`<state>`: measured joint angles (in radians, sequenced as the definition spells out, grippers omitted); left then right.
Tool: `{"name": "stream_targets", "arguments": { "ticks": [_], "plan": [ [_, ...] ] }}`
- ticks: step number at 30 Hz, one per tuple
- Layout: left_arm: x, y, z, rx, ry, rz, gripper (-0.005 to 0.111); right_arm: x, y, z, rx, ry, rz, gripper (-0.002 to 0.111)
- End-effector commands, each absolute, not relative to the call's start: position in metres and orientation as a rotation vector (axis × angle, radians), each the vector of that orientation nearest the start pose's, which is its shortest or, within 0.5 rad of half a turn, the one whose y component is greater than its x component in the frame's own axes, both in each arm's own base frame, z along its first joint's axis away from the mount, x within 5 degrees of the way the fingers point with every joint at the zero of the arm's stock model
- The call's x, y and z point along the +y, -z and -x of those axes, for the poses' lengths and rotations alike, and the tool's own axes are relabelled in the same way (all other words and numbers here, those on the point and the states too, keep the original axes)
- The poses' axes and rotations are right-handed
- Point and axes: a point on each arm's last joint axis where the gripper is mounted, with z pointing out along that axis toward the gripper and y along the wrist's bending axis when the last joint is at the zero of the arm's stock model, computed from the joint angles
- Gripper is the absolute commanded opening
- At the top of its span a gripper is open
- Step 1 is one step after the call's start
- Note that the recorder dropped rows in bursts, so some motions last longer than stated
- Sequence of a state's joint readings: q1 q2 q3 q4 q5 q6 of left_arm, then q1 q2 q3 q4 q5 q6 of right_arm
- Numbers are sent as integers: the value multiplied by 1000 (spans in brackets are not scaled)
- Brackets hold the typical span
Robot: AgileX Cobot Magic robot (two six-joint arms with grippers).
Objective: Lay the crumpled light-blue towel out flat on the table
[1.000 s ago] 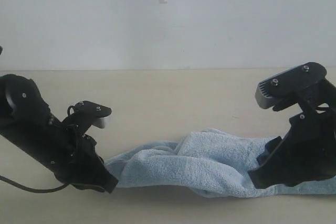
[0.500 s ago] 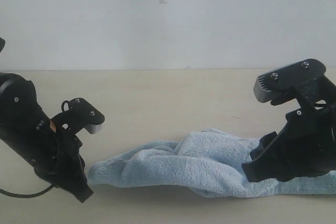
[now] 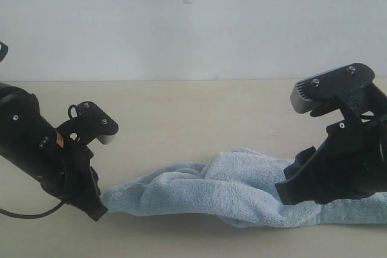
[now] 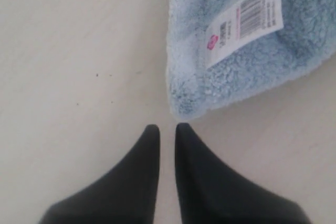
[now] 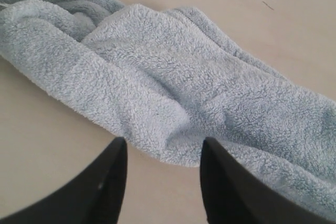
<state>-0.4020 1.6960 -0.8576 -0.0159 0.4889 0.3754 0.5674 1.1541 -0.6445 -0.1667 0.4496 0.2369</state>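
Note:
The light-blue towel (image 3: pixel 242 188) lies bunched in a long, low heap on the beige table (image 3: pixel 181 107), running from left of centre to the right edge. My left gripper (image 3: pixel 97 212) sits just off its left end. In the left wrist view the gripper (image 4: pixel 167 127) is slightly open and empty, tips apart from the towel corner (image 4: pixel 236 72), which bears the white label (image 4: pixel 244 22). My right gripper (image 3: pixel 284 193) is over the towel's right part; it (image 5: pixel 163 142) stands open, fingers astride the near edge of a thick fold (image 5: pixel 173 103), holding nothing.
A white-grey wall (image 3: pixel 193 22) rises behind the table's far edge. A black cable (image 3: pixel 24 214) trails from the left arm at the front left. Bare tabletop (image 4: pixel 79 51) lies left of and behind the towel.
My left gripper moved left, and the towel's left end went with it and now lies stretched further out. The right gripper shifted slightly left over the towel.

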Motion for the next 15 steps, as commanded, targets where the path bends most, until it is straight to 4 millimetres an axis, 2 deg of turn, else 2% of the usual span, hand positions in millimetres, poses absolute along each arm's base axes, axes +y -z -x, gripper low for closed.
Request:
{"name": "stream_targets", "arguments": {
  "ticks": [1, 5, 15],
  "plan": [
    [-121, -160, -280, 2603, 60, -969, 32, 112, -249, -188, 2356, -212, 558, 43],
    [-122, -157, -282, 2592, 68, -949, 44, 112, -249, -188, 2353, -214, 558, 43],
    [-125, -121, -289, 2646, 60, -964, 45, 113, -249, -188, 2352, -214, 557, 43]
  ]
}}
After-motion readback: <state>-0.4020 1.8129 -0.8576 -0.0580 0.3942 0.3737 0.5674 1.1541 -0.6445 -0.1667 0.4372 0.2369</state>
